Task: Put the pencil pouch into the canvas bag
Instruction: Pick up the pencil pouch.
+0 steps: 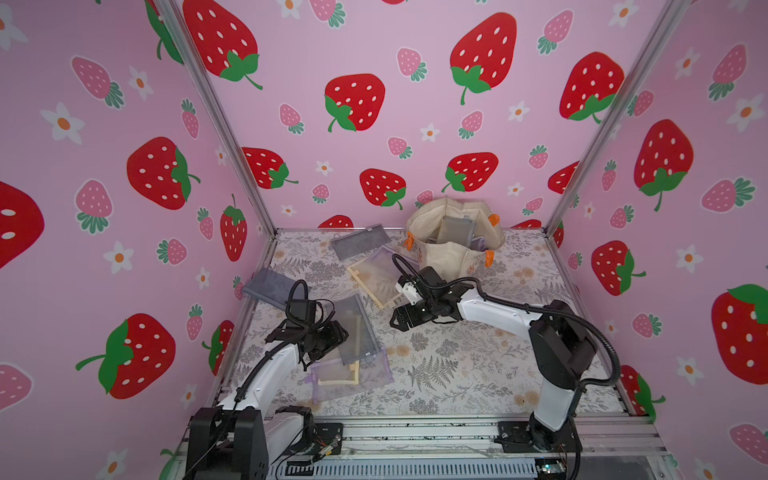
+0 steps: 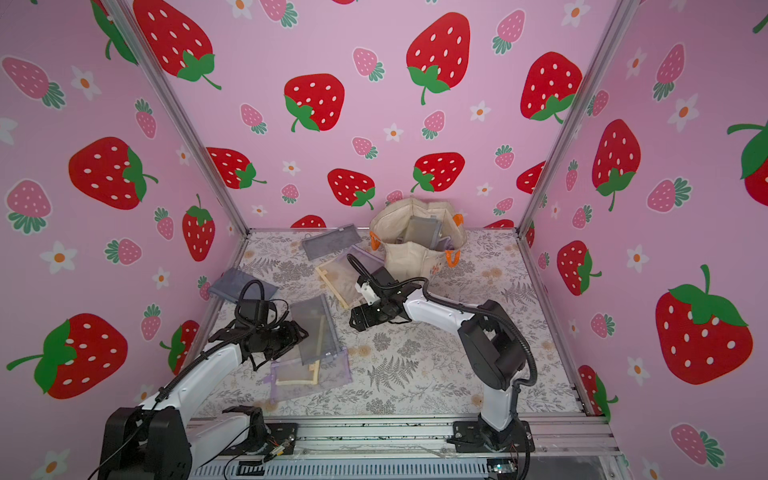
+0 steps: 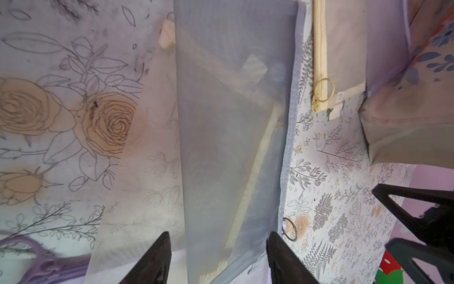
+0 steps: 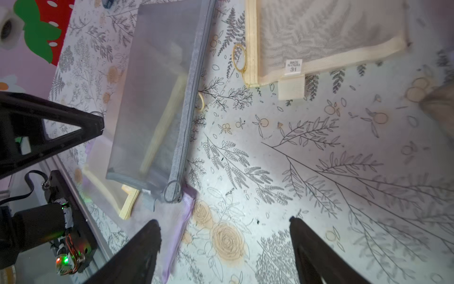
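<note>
A grey mesh pencil pouch [image 1: 357, 328] [image 2: 318, 328] lies slanted on top of other pouches at the left front. My left gripper [image 1: 338, 336] [image 3: 219, 236] is open and straddles it. The pouch [image 3: 228, 123] runs between the fingers, and one fingertip [image 3: 272, 243] sits at its zip edge. My right gripper [image 1: 397, 322] [image 4: 224, 220] is open over bare tablecloth beside the pouch [image 4: 157, 98], with nothing between its fingers. The canvas bag [image 1: 453, 255] [image 2: 415, 253] stands open at the back with orange handles. A grey pouch [image 1: 455, 230] shows inside it.
A purple mesh pouch [image 1: 365, 380] and a cream-edged one lie under the grey pouch. Another cream pouch [image 1: 376, 280] [image 4: 319, 37] lies just behind my right gripper. A grey pouch [image 1: 359, 241] lies by the back wall. A dark grey one [image 1: 270, 286] rests at the left edge.
</note>
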Motion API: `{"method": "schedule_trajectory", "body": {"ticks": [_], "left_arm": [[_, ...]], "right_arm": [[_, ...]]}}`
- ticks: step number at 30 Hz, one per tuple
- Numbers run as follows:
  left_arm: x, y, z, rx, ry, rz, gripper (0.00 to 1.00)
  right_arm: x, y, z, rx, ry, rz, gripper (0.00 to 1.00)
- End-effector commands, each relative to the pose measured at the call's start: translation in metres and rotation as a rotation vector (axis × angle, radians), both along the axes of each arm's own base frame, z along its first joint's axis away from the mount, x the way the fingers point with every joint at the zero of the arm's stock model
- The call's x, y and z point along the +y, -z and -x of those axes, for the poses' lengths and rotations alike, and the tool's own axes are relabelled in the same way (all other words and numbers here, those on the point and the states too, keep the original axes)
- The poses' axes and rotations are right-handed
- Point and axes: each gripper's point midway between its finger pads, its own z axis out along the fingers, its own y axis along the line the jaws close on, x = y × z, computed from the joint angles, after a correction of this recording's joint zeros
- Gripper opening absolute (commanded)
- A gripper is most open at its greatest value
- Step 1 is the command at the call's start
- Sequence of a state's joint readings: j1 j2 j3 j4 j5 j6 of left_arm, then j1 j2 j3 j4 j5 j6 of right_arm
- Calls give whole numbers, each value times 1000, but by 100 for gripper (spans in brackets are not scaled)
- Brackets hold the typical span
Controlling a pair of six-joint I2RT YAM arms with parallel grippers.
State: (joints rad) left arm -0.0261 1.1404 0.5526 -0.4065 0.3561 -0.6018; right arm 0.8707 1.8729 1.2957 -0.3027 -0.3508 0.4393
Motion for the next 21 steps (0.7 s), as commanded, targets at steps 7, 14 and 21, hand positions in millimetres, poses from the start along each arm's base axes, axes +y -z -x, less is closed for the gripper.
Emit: {"method": "schedule_trajectory", "body": {"ticks": [7,14,21], "left_arm": [[-11,22,-8,-3,-52,124,61],[-17,20,-19,-54,-57,175,50],[-20,12,-28,-113,-57,201,30]], "right_arm": [[58,18,-17,77,-23,-130,80],[71,45,-12,166,-32,-157,74],[80,48,4,212,-83,-190,61]]}}
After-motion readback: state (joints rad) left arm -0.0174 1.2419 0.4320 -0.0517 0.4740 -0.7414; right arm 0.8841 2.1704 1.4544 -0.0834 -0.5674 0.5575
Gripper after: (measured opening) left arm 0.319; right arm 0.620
